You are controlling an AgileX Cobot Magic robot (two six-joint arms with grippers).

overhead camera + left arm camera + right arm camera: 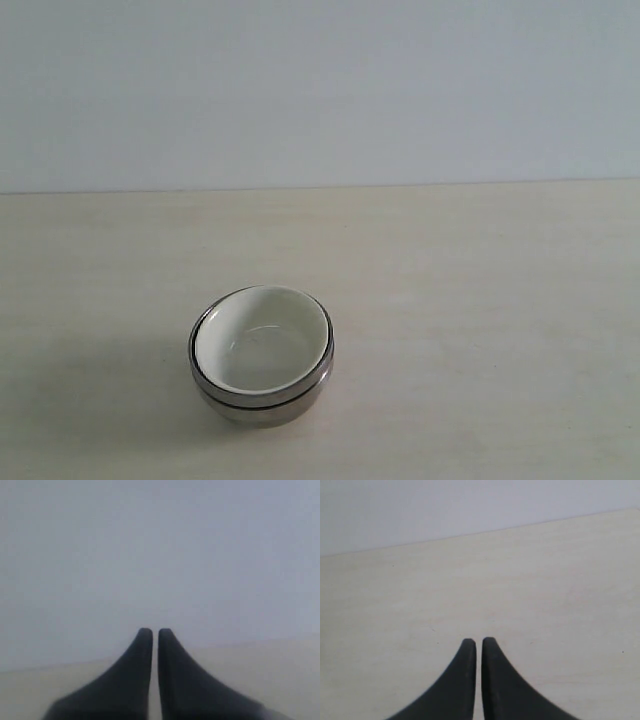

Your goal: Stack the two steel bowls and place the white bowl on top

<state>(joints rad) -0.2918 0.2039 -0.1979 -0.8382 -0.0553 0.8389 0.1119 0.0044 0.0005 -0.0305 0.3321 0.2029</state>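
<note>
- Sitting left of centre on the pale desk (480, 300) in the exterior view, the 2 steel bowls (260, 398) are nested, with the white bowl (262, 345) inside the upper one.
- Left wrist view: the left end effector (155, 631) is pressed nearly together, gripping nothing, facing a blank wall (160, 540).
- Right wrist view: the right end effector (478, 641) is pressed nearly together, empty, with the desk beyond.

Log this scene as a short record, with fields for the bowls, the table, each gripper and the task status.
top of stack: white bowl, upright, nested in the steel bowls
steel bowls: one nested in the other, a dark seam between them
support: pale table; stack left of centre in the exterior view
left gripper: shut, empty, no bowl in its view
right gripper: shut, empty, bare table ahead of it
task status: stack looks complete
</note>
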